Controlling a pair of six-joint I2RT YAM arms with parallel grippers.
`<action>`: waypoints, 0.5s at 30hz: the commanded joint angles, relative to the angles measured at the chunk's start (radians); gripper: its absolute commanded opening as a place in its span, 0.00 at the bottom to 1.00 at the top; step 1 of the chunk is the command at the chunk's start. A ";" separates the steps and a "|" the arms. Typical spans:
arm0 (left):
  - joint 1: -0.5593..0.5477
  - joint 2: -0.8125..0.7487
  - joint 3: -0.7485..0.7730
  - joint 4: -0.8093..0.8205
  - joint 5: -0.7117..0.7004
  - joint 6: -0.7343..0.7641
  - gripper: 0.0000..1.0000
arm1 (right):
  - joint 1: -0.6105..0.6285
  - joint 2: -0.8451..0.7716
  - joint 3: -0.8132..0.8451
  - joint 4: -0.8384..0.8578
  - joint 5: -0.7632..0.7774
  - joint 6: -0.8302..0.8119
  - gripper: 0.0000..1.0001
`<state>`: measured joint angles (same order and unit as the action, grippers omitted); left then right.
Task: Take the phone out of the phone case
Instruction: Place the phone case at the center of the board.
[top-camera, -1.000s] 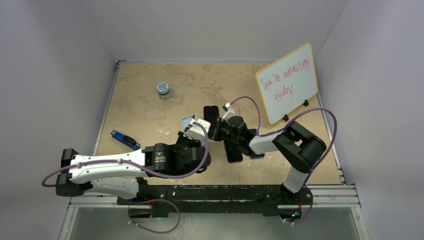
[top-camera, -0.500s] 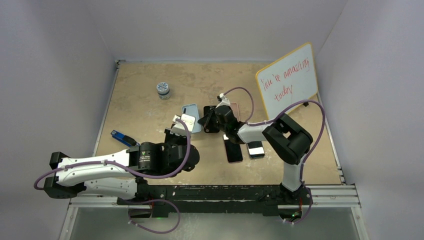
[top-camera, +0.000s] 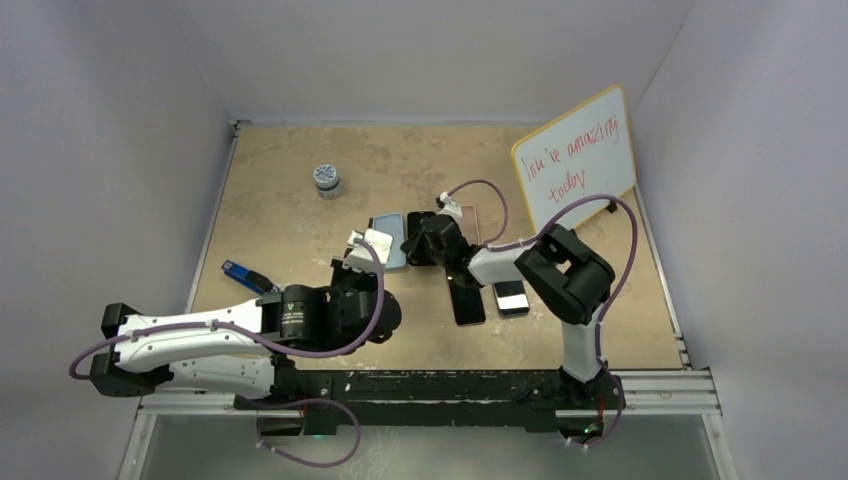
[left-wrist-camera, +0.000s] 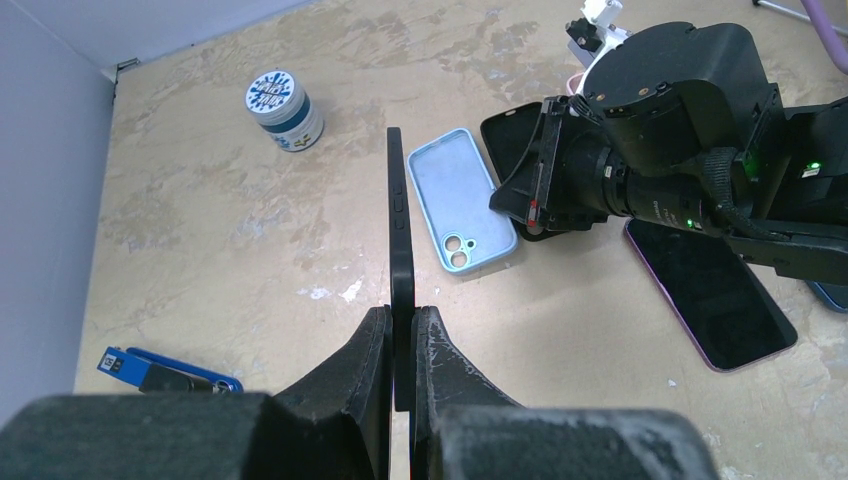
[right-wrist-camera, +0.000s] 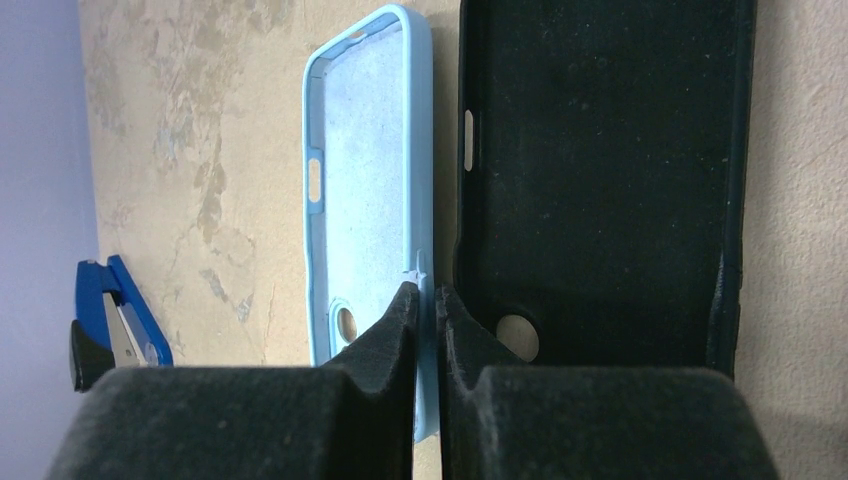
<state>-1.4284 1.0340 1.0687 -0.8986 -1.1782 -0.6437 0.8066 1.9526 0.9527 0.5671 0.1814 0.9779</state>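
The left gripper, jaws clenched, holds a black phone on edge above the table. The right gripper has its jaws pinching the rim of the empty light-blue case. A black case crowds it at 3 o'clock, with a jar at 11 and a blue tool at 8.

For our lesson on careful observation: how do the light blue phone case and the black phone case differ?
The light blue phone case is pale, while the black phone case is dark. The right hand pinches the light blue phone case by its rim, whereas nothing grips the black phone case beside it. Both are empty and lie on the table with the open side up.
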 joint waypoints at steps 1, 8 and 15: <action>-0.004 0.003 0.003 0.043 -0.058 0.002 0.00 | 0.015 -0.024 -0.007 0.008 0.084 0.057 0.10; -0.004 0.021 -0.012 0.075 -0.038 0.025 0.00 | 0.026 -0.103 -0.057 0.015 0.088 0.035 0.38; -0.001 0.043 -0.051 0.180 0.023 0.091 0.00 | 0.026 -0.251 -0.185 0.119 -0.024 -0.040 0.62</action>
<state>-1.4281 1.0714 1.0309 -0.8299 -1.1572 -0.6159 0.8295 1.7981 0.8314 0.5995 0.2008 0.9924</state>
